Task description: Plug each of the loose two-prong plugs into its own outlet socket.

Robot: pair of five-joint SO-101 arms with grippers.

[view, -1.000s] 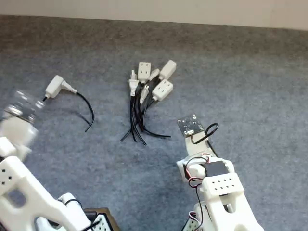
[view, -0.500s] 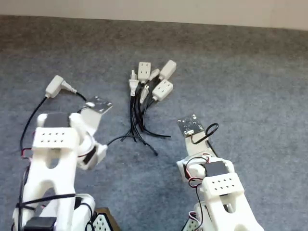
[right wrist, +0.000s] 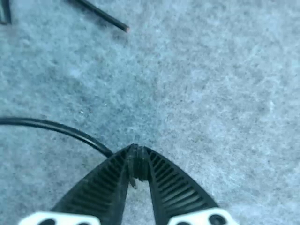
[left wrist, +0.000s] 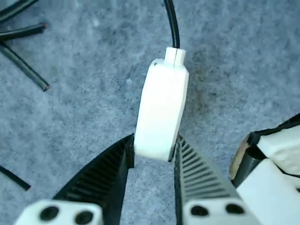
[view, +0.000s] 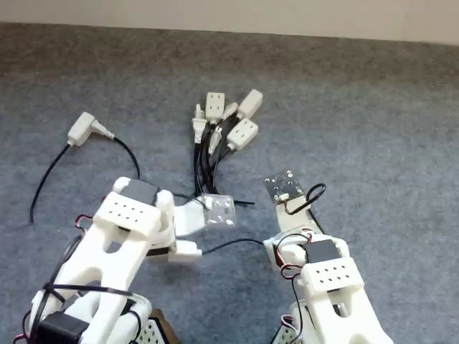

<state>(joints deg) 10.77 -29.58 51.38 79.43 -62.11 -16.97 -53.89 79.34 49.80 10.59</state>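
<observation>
My left gripper (left wrist: 153, 143) is shut on a white connector body (left wrist: 161, 108), whose black cord leaves its far end. In the high view that connector (view: 188, 249) sits just off my left arm (view: 129, 215), and its cord (view: 233, 244) runs across to my right arm (view: 326, 276). My right gripper (right wrist: 137, 155) is shut on the black cord (right wrist: 56, 127) just above the carpet. Farther back lie white outlet sockets (view: 242, 133) and loose two-prong plugs (view: 199, 122), their black cords bunched together.
A white plug (view: 82, 129) joined to an outlet socket, with a cord from each end, lies at the back left. Cut cord ends (left wrist: 28, 72) lie on the grey carpet (view: 373, 143) close to my left gripper. Open carpet stretches to the right.
My left arm has swung in from the left edge to the middle, and the white connector now shows beside it with its cord stretched to the right arm. The right arm has kept still.
</observation>
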